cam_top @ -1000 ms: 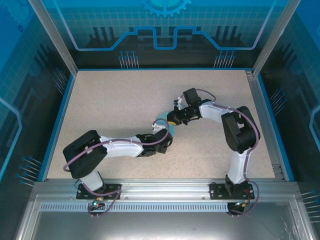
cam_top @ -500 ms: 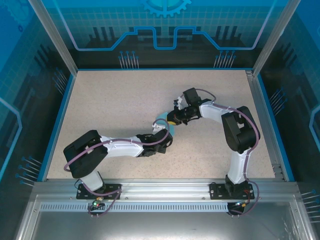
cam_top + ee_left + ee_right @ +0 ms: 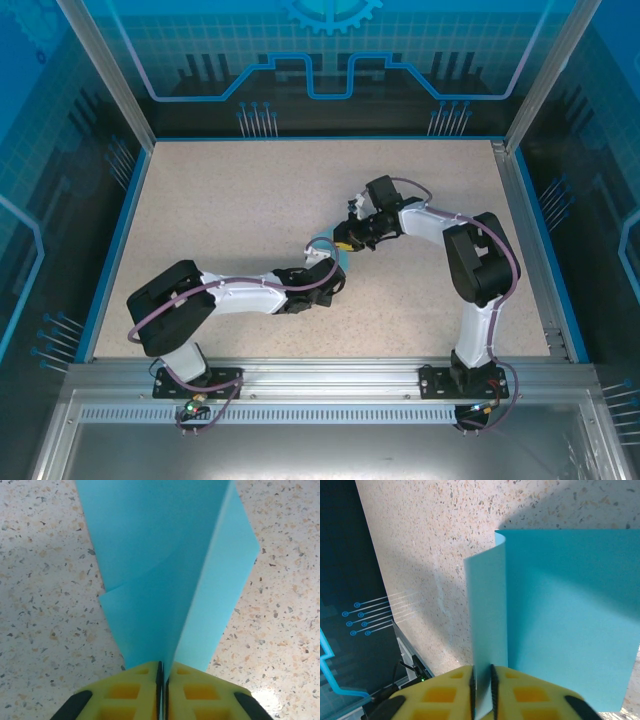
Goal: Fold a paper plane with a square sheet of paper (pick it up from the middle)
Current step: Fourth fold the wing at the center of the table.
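The square sheet of paper point(image 3: 324, 246) is cyan and folded into layered flaps, held above the speckled table between both arms. In the left wrist view the paper point(image 3: 165, 555) narrows down into my left gripper point(image 3: 162, 666), whose yellow pads are pressed shut on its fold. In the right wrist view an upright flap of the paper point(image 3: 487, 630) stands between the pads of my right gripper point(image 3: 482, 669), which are slightly apart, and a wide panel point(image 3: 565, 610) spreads to the right. From above, the left gripper point(image 3: 326, 262) and right gripper point(image 3: 343, 243) almost meet. Whether it forms a paper plane I cannot tell.
The speckled tabletop point(image 3: 250, 210) is ringed by a blue rim and an aluminium frame point(image 3: 530, 230). Dark panels with blue printed lines point(image 3: 350, 610) stand beyond the edges of the table.
The left jaws have closed onto the paper's fold. The right jaws have eased slightly apart around the flap. Neither arm has visibly shifted.
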Tool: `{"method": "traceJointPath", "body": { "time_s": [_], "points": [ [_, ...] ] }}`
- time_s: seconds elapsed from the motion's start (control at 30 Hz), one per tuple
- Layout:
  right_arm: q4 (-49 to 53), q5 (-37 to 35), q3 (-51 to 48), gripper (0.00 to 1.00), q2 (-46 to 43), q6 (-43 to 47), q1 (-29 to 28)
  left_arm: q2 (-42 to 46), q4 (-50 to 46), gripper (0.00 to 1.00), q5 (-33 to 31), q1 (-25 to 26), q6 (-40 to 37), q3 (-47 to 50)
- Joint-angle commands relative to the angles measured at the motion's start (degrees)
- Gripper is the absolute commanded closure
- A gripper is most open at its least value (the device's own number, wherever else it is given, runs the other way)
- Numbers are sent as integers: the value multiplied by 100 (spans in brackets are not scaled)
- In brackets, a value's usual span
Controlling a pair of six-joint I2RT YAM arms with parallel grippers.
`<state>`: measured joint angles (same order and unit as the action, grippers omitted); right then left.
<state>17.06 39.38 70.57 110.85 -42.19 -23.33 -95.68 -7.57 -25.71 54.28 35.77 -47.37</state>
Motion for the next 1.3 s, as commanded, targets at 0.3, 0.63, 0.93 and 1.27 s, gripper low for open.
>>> {"method": "traceJointPath", "body": {
  "time_s": [0.3,0.63,0.93,1.27],
  "points": [
    [162,-493,-602,54,-1160,184,470,421,1233,91,1276,-469,-199,620],
    [-197,-604,-1212,52,-1434,-49,169,488,2478,91,3221,-1310,74,1307],
    [-535,-681,-1352,68,-1299,-262,-325,451,2930,91,4141,-1777,216,1626],
    [-1049,-555,-1306,88,-980,-588,-749,156,3130,91,4750,-2133,347,1662]
  ]
}}
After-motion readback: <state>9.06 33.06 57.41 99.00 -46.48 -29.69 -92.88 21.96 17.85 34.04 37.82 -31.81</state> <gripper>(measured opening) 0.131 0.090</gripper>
